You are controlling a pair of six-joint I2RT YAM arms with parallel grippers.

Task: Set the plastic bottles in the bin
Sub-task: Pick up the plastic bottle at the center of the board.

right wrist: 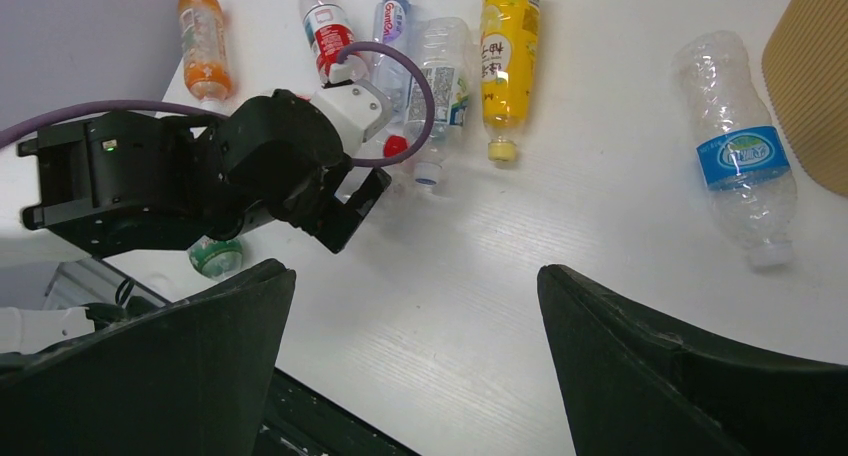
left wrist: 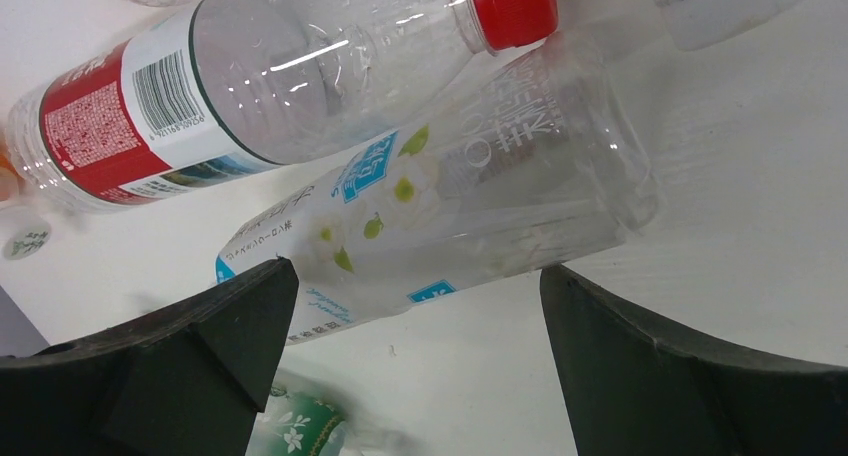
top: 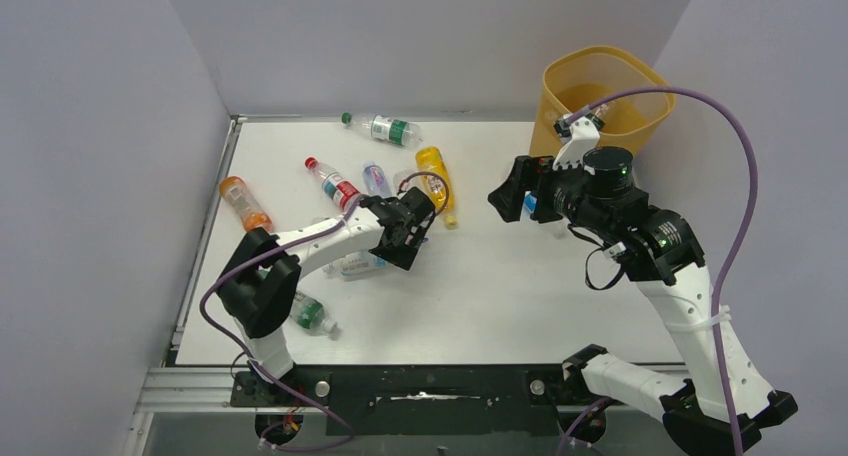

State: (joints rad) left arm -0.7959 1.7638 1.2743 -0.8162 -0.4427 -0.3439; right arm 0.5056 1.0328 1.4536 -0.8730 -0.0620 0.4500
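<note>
Yellow-orange and translucent, the bin (top: 556, 111) stands at the far right corner of the table (top: 500, 306), and from above you can see a clear bottle inside it. By my reading most of the job is left. The other plastic bottles (top: 375, 176) are scattered over the left half of the table, none of them held.

A green-capped bottle (top: 385, 128) lies near the far edge, and an orange bottle (top: 245, 204) lies by the left edge. A red-labelled bottle (top: 333, 184) and a yellow bottle (top: 436, 181) lie in the middle cluster. A clear blue-labelled bottle (right wrist: 742, 161) lies on its side just beside the bin's wall, the closest of all to going in.

Your left arm folds at the elbow near its base and reaches forward and to the right. This brings the left gripper (top: 405, 231) down over the middle cluster. In its wrist view the jaws stand wide apart on either side of a clear flower-printed bottle (left wrist: 450, 206), which lies on the table under the red-labelled one. Neither finger seems to touch it.

Your right arm rises high from its base, with the wrist in front of the bin. The right gripper (top: 515, 196) faces left over the bare middle of the table, its jaws spread wide and empty.
</note>
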